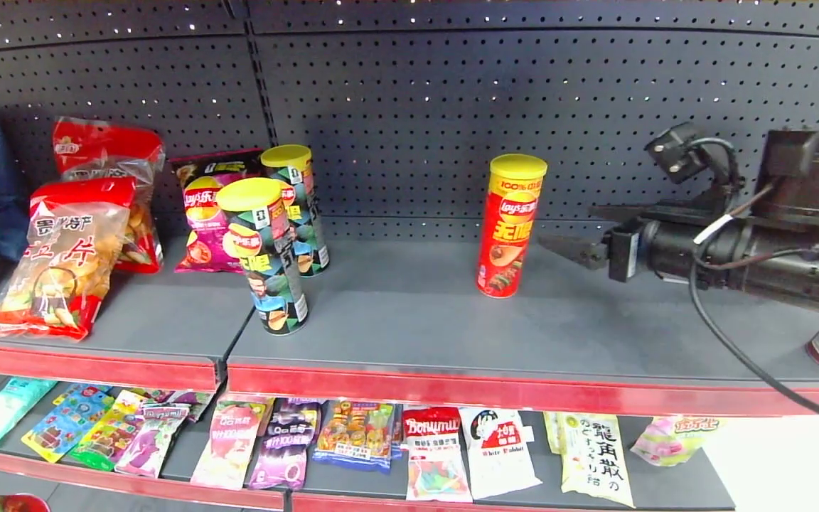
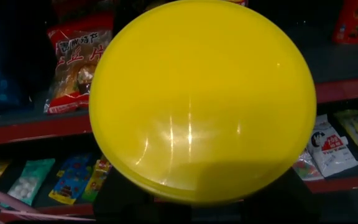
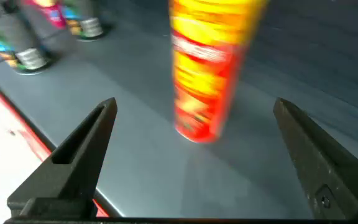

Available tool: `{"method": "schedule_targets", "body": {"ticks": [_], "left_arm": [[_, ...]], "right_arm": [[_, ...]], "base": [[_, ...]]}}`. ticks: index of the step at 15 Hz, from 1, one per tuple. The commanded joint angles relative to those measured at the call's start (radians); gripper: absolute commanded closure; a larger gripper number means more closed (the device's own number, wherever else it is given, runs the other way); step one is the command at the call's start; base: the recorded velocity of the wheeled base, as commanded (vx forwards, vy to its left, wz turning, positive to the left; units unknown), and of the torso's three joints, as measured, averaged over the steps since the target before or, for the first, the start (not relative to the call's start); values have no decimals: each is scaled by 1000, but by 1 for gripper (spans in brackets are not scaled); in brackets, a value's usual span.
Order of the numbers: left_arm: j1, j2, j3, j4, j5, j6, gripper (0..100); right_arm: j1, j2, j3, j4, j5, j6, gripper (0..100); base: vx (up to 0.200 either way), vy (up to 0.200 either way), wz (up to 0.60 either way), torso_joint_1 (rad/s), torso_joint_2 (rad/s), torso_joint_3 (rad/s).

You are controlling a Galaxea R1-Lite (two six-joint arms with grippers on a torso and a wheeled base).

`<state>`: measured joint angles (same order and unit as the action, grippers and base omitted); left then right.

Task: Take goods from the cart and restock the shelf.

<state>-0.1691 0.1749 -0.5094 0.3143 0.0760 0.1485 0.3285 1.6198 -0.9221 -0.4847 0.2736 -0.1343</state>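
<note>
Spread wide beside the upright red can (image 1: 511,225) on the shelf (image 1: 416,313), the right tool (image 1: 566,226) should move in and close around it.

The shelf board (image 1: 416,313) is finished in smooth, matt grey, and the back panel (image 1: 452,107) is formed of dark perforated sheet metal. The red edge strip (image 1: 523,391) is lacquered glossy. The snack bags (image 1: 68,263) are made of shiny, crinkled plastic film. The red canister (image 1: 509,235) is wrapped in a glossy print. The yellow lid (image 2: 201,99) is moulded in smooth, reflective plastic. The fingers (image 3: 73,162) of the right gripper (image 3: 194,106) are finished matt black.
</note>
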Motion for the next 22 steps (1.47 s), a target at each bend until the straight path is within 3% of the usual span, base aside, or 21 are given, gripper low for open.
{"method": "schedule_targets", "body": {"ticks": [1,22], "left_arm": [[0,11,2,0,1,-1,100],[0,17,41,2,1,-1,100]], "right_arm": [[53,112,-52,-2,1,2,0],[-20,423,-399,-3,-8,5,0]], "base": [[0,0,0,0,0,0],[0,0,0,0,0,0]]}}
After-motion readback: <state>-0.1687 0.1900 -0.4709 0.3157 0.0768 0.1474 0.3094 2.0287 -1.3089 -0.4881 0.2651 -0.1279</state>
